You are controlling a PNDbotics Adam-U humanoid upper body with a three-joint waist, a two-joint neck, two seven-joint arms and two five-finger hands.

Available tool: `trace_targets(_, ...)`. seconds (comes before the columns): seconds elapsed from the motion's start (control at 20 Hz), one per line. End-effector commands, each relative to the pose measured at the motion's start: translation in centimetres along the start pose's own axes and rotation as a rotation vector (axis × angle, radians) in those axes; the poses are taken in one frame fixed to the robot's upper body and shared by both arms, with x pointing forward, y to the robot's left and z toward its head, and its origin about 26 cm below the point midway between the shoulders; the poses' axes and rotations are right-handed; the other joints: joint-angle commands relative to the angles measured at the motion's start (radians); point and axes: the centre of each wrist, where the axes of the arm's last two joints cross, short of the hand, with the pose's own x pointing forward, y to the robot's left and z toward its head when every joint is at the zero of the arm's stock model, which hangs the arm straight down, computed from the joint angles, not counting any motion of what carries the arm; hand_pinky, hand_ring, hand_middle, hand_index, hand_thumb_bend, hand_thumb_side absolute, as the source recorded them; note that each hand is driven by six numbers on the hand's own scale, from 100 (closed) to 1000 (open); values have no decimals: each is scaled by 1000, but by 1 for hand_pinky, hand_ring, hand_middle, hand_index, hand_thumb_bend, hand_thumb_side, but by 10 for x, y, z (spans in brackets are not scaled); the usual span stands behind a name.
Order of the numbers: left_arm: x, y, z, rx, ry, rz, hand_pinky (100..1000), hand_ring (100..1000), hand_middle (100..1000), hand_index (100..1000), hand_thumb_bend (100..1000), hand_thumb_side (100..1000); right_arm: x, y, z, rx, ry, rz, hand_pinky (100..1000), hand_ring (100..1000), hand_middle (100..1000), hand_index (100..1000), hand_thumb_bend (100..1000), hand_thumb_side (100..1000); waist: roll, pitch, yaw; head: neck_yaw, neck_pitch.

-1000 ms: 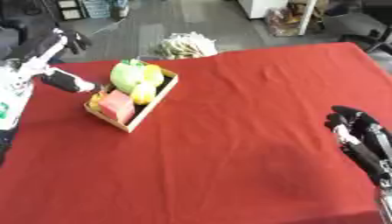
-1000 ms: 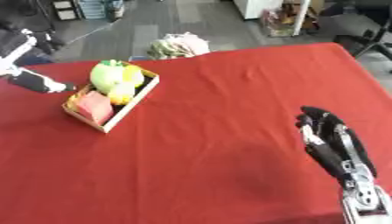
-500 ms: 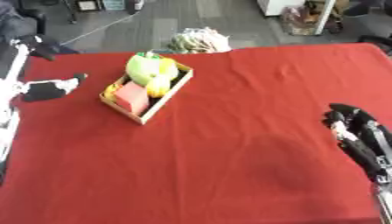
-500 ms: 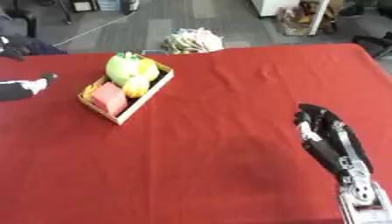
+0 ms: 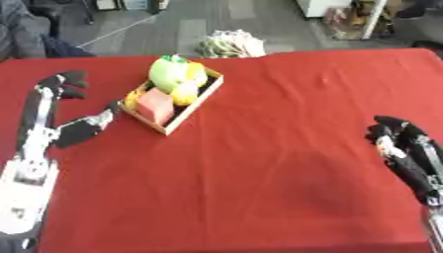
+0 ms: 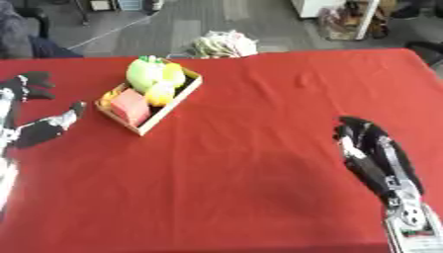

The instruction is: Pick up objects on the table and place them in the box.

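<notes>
the left hand (image 5: 54, 116) sits at nine o'clock on the red table (image 5: 277, 158), fingers bent in an open curve and holding nothing, thumb tip just beside the box (image 5: 169, 106). the box lies at about eleven o'clock, packed with a green fruit (image 5: 173, 73), a pink block (image 5: 154, 105) and yellow pieces. over at four o'clock the right hand (image 6: 372, 155) rests open, well apart from it all.

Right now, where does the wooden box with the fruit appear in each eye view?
Left eye view: the wooden box lies upper left of centre, beside the left hand.
Right eye view: it sits further left.
Shared landmark: the pale bundle on the floor beyond the red table's far edge.
</notes>
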Motion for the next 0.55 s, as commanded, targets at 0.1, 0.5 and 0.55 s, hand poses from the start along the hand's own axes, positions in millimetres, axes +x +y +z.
trace_targets(0.1,12,-9,9,44,-17,103,749,596,600,768,554,234,3,-2,-2,10,-19,-1,750,685,642,786,100,428,1,-24,-2,13,4)
trace_targets(0.5,7,-13,11,36,2,248,748,594,598,766,552,240,3,-1,-2,3,-16,-3,747,679,636,783,100,430,-3,-18,9,14,4)
trace_targets(0.55,6,-13,11,35,5,264,748,593,597,765,551,240,3,-1,-2,3,-16,-2,747,679,635,783,100,431,-4,-17,8,15,4)
